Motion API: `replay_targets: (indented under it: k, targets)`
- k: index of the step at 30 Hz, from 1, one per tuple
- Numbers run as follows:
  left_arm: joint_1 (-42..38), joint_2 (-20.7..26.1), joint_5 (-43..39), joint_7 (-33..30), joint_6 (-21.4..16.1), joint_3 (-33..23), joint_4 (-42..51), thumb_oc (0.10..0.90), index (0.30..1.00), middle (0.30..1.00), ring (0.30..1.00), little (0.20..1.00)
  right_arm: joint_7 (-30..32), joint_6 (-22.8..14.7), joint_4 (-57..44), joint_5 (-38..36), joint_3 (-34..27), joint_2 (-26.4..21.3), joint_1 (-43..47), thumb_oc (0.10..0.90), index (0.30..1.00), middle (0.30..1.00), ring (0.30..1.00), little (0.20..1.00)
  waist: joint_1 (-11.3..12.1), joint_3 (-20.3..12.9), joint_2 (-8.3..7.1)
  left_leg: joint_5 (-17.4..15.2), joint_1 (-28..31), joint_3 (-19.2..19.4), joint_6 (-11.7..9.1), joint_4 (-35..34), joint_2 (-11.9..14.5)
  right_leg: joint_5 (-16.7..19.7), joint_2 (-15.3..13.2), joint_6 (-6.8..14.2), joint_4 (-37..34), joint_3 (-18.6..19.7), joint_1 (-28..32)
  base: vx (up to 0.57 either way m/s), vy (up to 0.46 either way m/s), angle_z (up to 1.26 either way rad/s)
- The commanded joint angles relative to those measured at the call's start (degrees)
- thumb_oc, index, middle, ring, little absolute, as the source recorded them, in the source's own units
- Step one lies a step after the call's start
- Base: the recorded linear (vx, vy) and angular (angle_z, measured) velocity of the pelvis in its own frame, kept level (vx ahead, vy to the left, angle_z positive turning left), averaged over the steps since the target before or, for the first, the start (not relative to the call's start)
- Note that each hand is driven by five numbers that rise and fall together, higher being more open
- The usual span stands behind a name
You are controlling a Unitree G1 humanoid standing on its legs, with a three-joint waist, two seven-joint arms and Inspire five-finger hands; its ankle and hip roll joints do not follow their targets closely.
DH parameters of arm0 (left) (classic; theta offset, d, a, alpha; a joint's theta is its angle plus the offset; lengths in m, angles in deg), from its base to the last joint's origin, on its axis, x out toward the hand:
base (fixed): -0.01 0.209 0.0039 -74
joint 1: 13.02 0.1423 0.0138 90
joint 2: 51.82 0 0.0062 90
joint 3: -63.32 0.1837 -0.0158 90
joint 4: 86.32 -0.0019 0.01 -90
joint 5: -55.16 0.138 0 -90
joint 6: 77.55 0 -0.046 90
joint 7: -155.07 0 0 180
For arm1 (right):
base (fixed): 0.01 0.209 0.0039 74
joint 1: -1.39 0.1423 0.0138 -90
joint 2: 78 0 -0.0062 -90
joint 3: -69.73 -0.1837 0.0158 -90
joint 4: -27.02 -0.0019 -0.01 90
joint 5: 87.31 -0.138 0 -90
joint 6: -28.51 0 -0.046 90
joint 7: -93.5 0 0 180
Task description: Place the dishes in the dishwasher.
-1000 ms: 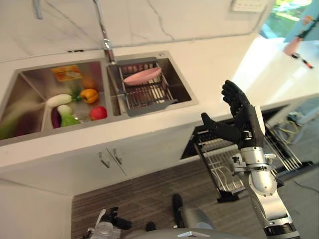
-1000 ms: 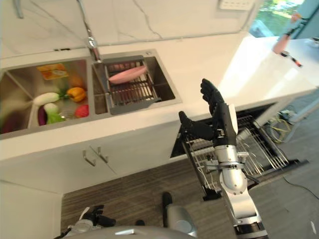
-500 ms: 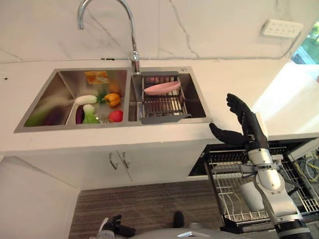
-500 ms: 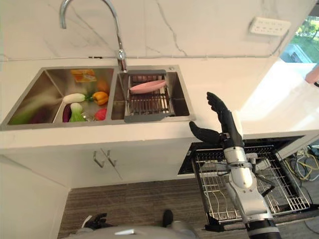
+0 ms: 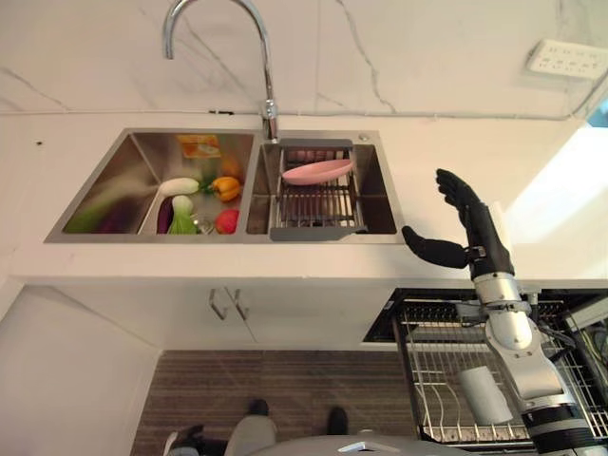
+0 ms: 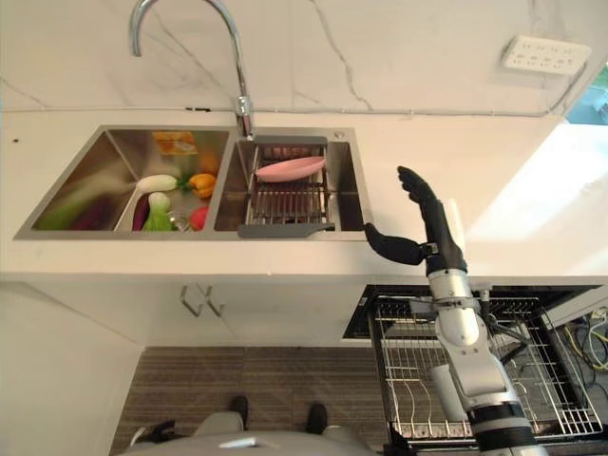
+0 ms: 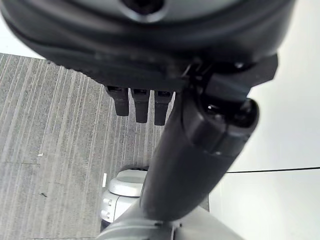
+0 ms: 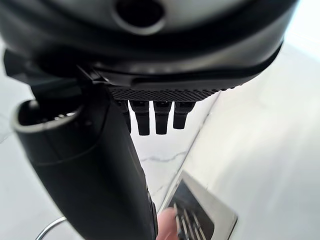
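Over the white stone bench (image 5: 446,161), hovering with fingers spread and empty: right hand (image 5: 467,233). Lying tilted on the dark wire rack (image 5: 317,202) inside the steel sink (image 5: 380,190): shallow pink oval dish (image 5: 317,172). Probably rigid, light, slippery, breakable; best pinching its near rim. Waiting below: open dishwasher's wire basket (image 5: 432,375). Hanging low with fingers straight: left hand (image 7: 140,105).

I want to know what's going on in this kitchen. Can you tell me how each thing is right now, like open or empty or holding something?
Pink plate: lying in the sink rack, not picked up.
Dishwasher rack: pulled out, one whitish cup in it.
Faucet: no water running.
Left sink basin: holds vegetables.
Right robot hand: open, raised over the counter, holding nothing.
Left robot hand: open, over the floor, holding nothing.
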Motion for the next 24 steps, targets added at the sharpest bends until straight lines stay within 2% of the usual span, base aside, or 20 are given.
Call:
replay_targets:
  k: [1,2,6,10,16,24]
  targets:
    - [-0.3,0.1,4.6,0.2,-1.2,2.5,-1.6,0.8,0.9,0.9,0.9,0.9,2.6,-4.5,-4.2,3.7,-5.0,-1.9,5.3,0.8,0.9,0.9,0.9,0.9,0.9,-3.1,-1.05,2.0,8.2,1.2,-0.3,-8.2,-2.1,-2.0,-4.9,7.5,2.8,5.8,3.8,0.12,0.235,-0.28]
    - [0.0,0.6,5.9,0.7,-1.3,2.5,-1.6,0.8,0.9,0.9,0.9,0.9,2.4,-4.1,-3.1,4.3,-5.0,-2.0,6.2,0.8,0.9,0.9,0.9,0.9,1.2,-3.4,-1.01,1.0,10.1,1.5,0.9,-8.6,-3.2,-1.5,-6.2,8.3,2.8,6.5,3.9,0.12,0.236,-0.36]
    - [-0.3,0.5,4.6,0.9,-1.2,2.0,-1.5,0.8,0.9,0.9,0.9,0.9,1.5,-3.8,-2.3,4.4,-4.3,-2.4,6.7,0.8,0.9,0.9,0.9,0.9,1.6,-3.3,-1.11,0.7,10.6,2.0,1.3,-8.6,-3.6,-1.0,-6.8,8.5,2.4,6.7,4.3,0.06,0.082,-0.24]
    - [-1.6,-0.7,3.8,2.5,-1.8,4.8,0.6,0.8,0.9,0.9,0.9,0.9,-1.0,-2.7,0.5,5.3,-1.1,-3.9,8.5,0.8,0.9,0.9,0.9,0.9,2.4,-4.0,-1.46,-0.3,11.9,2.4,2.0,-8.6,-3.9,-0.8,-7.3,8.8,1.0,6.4,5.6,0.05,0.008,0.07]
    - [-2.6,-1.8,3.1,4.1,-2.1,8.0,2.8,0.8,0.9,0.9,0.9,0.9,-2.8,-2.6,2.4,6.4,2.1,-5.9,11.4,0.8,0.9,0.9,0.9,0.9,2.7,-4.2,-1.56,-0.6,12.8,2.3,2.0,-8.6,-3.6,-1.0,-7.0,8.7,0.2,6.3,6.8,0.04,-0.027,-0.02]
    - [-2.7,-1.0,4.6,4.1,-2.6,10.3,3.4,0.8,0.9,0.9,0.9,0.9,-3.5,-1.9,4.8,12.6,7.1,-12.1,17.5,0.8,0.9,0.9,0.9,0.9,3.6,-4.4,-1.81,-0.6,13.2,1.1,1.7,-8.6,-3.2,-1.6,-6.3,8.2,-0.4,5.7,7.6,0.01,-0.032,0.02]
